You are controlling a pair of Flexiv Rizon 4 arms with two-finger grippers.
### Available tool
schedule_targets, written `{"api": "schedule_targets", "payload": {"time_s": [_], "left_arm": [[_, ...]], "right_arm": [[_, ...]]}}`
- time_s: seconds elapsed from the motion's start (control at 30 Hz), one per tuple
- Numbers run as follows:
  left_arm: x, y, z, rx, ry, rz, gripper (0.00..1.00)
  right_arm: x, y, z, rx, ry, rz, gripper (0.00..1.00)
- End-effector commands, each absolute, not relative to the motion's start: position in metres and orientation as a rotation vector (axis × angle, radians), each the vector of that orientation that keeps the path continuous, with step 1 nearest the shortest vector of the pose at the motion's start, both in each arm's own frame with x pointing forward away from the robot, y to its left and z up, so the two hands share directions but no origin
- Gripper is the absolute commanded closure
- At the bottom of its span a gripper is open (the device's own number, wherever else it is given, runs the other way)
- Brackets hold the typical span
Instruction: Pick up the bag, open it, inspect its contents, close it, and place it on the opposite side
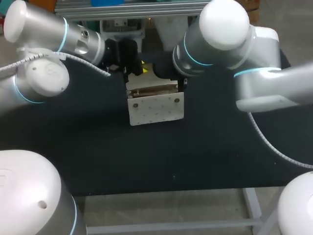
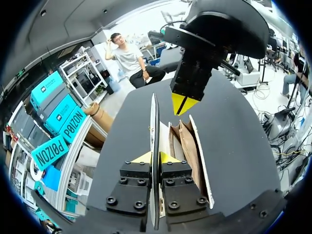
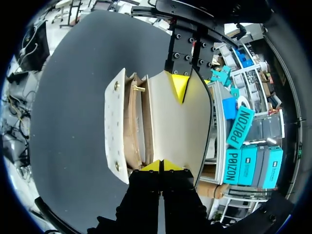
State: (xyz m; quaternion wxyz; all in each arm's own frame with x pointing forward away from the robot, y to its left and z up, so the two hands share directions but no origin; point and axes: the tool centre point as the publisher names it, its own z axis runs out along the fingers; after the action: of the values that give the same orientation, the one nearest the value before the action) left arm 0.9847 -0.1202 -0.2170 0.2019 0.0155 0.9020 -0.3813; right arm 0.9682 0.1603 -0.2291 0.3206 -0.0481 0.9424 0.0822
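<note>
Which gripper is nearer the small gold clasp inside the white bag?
Left. The left gripper pinches the white bag's flap near the gold clasp; the right gripper is at the bag's opposite end.

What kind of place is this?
Probably a robot lab or workshop: the left arm and right arm meet over a black table, holding a white bag open between them.

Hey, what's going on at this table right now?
Two robot arms are holding a white bag open at the middle of the black table. The left gripper is shut on one edge of the bag's flap, and the right gripper pinches the bag from the opposite end. The bag gapes open, showing its brown lining. Whether anything is inside cannot be made out.
</note>
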Motion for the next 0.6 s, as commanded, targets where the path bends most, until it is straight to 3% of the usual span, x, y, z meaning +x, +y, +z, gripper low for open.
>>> {"api": "schedule_targets", "payload": {"time_s": [0.03,0.23,0.6], "left_arm": [[0.980,-0.117,-0.204,0.047,2.566,-1.075,1.00],[0.974,-0.119,-0.199,0.083,2.658,-1.107,1.00],[0.992,-0.133,-0.239,0.100,2.855,-1.156,1.00]], "right_arm": [[0.948,0.147,-0.217,-0.103,2.336,0.231,1.00],[0.933,0.143,-0.203,-0.104,2.294,0.235,1.00],[0.917,0.140,-0.204,-0.111,2.290,0.232,1.00]]}}
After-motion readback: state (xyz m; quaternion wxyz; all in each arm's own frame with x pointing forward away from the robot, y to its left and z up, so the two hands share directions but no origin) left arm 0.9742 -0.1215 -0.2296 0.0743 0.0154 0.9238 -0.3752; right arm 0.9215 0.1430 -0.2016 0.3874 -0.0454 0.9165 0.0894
